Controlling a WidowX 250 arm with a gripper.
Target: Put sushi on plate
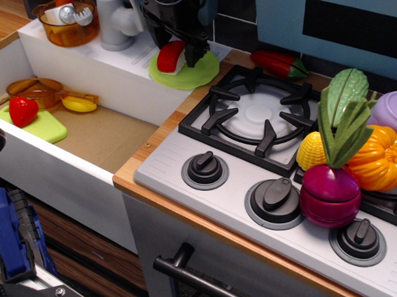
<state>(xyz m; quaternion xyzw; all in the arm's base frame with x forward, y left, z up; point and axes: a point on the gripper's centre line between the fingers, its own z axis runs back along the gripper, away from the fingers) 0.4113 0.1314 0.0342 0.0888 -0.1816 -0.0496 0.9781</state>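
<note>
The sushi [170,56], red top on a white rice base, rests tilted on the left part of the round light-green plate [194,73], which lies on the counter behind the sink. My black gripper [179,49] hangs right over the plate. Its fingers stand on either side of the sushi, the right finger [198,52] a little apart from it; only the left finger's tip is hidden behind the sushi. The gripper looks open.
A red pepper [278,63] lies right of the plate, behind the stove burner [253,114]. A grey faucet [113,22] and an orange bowl [69,22] stand to the left. The sink [107,135] holds a strawberry-like toy [22,110] on a green cutting board [44,128]. Toy vegetables [345,156] crowd the right.
</note>
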